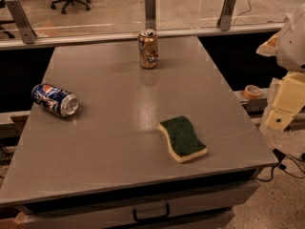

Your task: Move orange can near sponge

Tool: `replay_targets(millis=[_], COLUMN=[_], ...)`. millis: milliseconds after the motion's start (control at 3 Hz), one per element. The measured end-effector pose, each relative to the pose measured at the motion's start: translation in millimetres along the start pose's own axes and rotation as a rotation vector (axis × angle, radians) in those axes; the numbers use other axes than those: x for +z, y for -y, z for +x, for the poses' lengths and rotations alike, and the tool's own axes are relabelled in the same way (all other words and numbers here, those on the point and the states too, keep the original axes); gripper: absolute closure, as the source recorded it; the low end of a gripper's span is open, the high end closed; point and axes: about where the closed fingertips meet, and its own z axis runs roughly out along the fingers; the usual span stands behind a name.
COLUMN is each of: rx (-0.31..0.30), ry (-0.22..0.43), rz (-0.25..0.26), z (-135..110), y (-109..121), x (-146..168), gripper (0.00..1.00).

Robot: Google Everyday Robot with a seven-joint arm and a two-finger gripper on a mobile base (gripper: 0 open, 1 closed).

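Note:
The orange can (pixel 148 49) stands upright near the far edge of the grey table (pixel 109 142), with its silver top showing. The sponge (pixel 182 138), dark green on top with pale yellow foam below, lies flat at the near right of the table. The can and the sponge are far apart. My gripper (pixel 279 119) hangs on the cream arm at the right edge of the view, off the table's right side, away from both and holding nothing that I can see.
A blue Pepsi can (pixel 55 99) lies on its side at the table's left. A glass barrier with metal posts (pixel 150 11) runs behind the far edge. A tape roll (pixel 252 90) sits on a ledge at the right. Cables lie on the floor at the right.

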Motion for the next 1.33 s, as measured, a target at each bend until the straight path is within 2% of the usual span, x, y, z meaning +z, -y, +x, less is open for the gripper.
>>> replay_targets(millis=[333,667,1000,1333], rx=[0.000,-0.020,-0.044,-0.068], ry=[0.000,0.053,0.152,0.263], rz=[0.000,0.025,0.070,0.173], z=[0.0,-16.9,-63.2,-126.7], y=[0.0,22.0,70.0,124.1], x=[0.0,11.8,34.5,42.5], gripper=[0.00,0.00,0.00,0.00])
